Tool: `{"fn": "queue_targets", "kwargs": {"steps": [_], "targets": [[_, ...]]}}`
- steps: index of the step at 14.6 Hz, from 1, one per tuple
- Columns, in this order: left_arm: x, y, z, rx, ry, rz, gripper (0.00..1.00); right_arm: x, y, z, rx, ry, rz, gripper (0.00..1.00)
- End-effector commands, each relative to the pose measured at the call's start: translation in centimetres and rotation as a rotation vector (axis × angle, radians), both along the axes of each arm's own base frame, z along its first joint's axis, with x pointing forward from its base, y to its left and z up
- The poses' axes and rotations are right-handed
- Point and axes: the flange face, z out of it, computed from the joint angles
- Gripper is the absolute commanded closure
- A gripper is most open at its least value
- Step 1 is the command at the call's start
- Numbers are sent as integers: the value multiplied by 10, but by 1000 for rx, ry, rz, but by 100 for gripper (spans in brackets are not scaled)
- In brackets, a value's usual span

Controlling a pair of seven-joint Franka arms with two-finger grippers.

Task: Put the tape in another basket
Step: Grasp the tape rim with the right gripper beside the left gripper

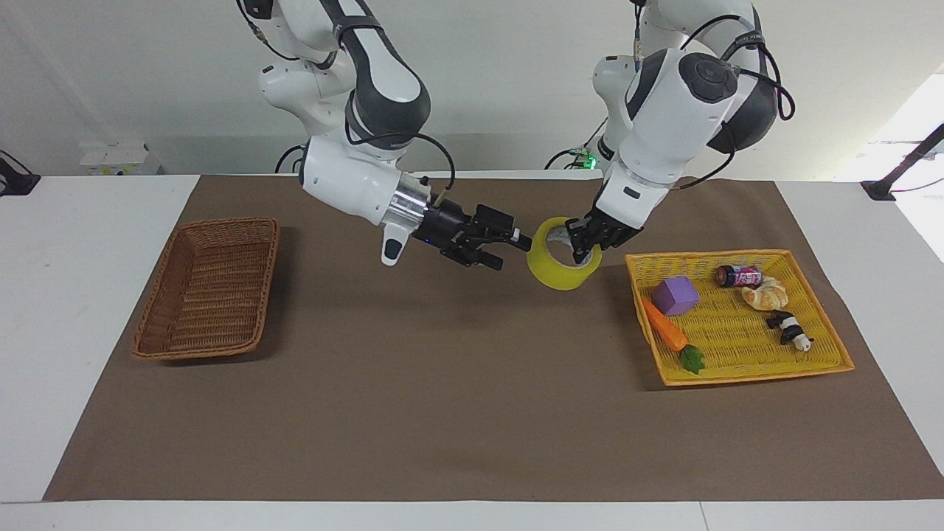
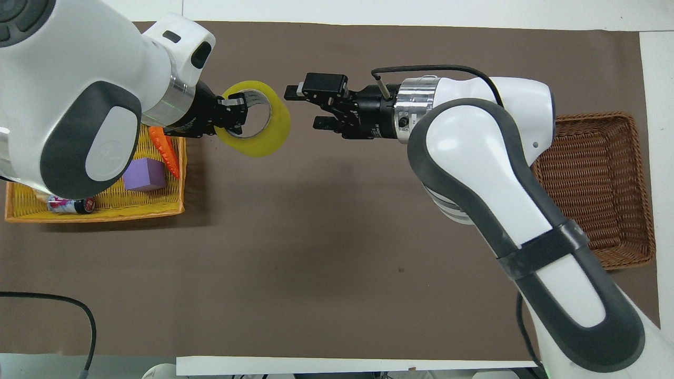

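Up in the air, the tape is held by the left gripper, whose fingers are clamped on the roll's wall with one finger inside the core; the roll hangs tilted over the brown mat, just beside the yellow basket at the left arm's end of the table. The left arm is bent down steeply from its base, wrist angled toward the roll. The right arm is stretched out nearly level across the mat, and the right gripper is presented with its jaws spread wide, tips just short of the tape's outer face, not yet touching it. The gap between those tips and the roll is shown plainly in the overhead view, where the roll's open core is also seen; the height of both grippers above the mat is given only by the facing view. The basket sits well apart at the right arm's end of the table.
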Motion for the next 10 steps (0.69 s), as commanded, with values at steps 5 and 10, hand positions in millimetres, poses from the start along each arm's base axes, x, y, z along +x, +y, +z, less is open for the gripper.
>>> {"fn": "queue_targets", "kwargs": {"steps": [5, 10], "targets": [[-8, 8, 4, 14, -4, 2, 100, -7, 19, -5, 58, 55, -41, 0], [-10, 7, 4, 18, 4, 1, 100, -7, 23, -17, 55, 74, -40, 0]]}}
